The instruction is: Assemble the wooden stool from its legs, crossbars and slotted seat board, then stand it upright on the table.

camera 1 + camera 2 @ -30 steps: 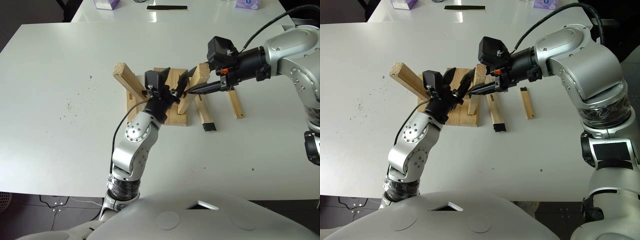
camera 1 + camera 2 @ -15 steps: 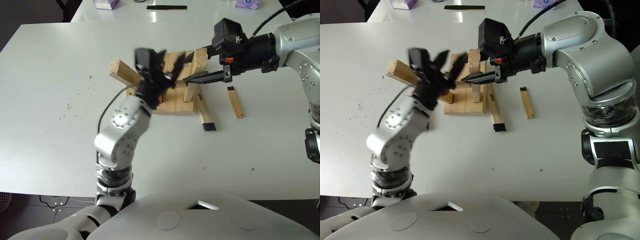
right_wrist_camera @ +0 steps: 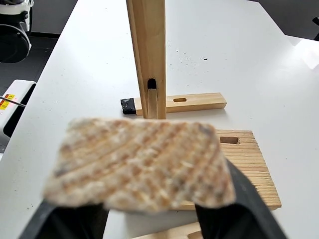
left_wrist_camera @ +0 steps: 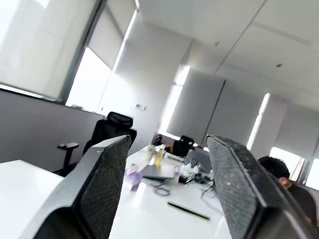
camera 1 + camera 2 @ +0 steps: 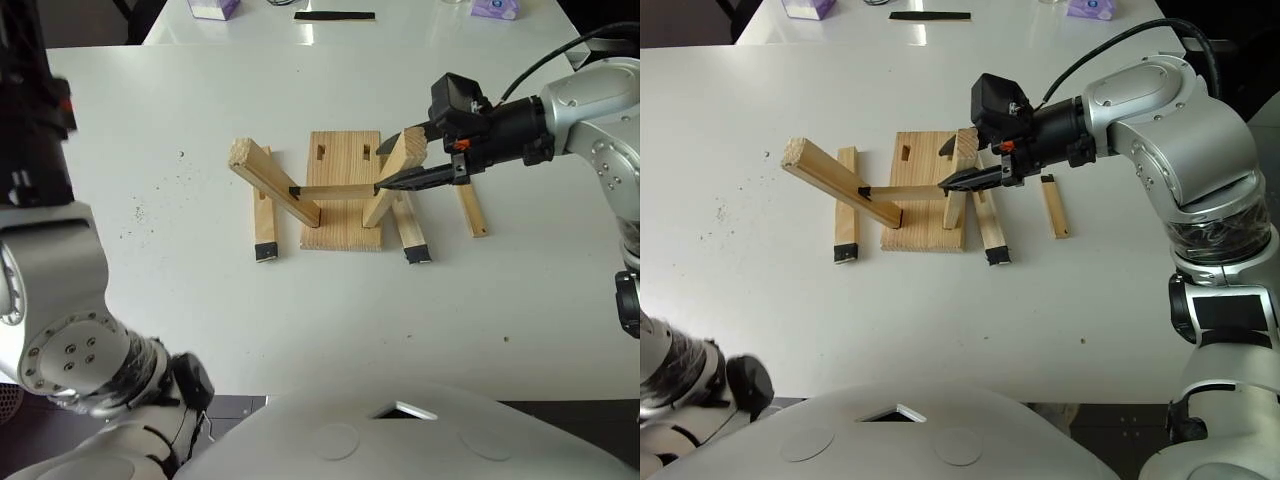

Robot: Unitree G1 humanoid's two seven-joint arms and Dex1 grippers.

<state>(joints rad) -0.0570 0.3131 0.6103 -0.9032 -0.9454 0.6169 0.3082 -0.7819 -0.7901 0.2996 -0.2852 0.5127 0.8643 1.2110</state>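
Note:
The slotted seat board lies flat mid-table. Over it a tilted leg and a second leg are joined by a crossbar. My right gripper is shut on that second leg, whose blurred end grain sits between the fingers in the right wrist view. Two loose legs lie beside the board, and a short crossbar lies to the right. My left gripper is raised away from the table, open and holding nothing.
Crumbs dot the table to the left. A second table behind carries a tissue box, a black strip and a purple box. My left arm stands tall at the left edge.
My left gripper let go of the leg-and-crossbar assembly and swung up and off to the left. The assembly dropped back onto the board, with the right gripper still holding its leg.

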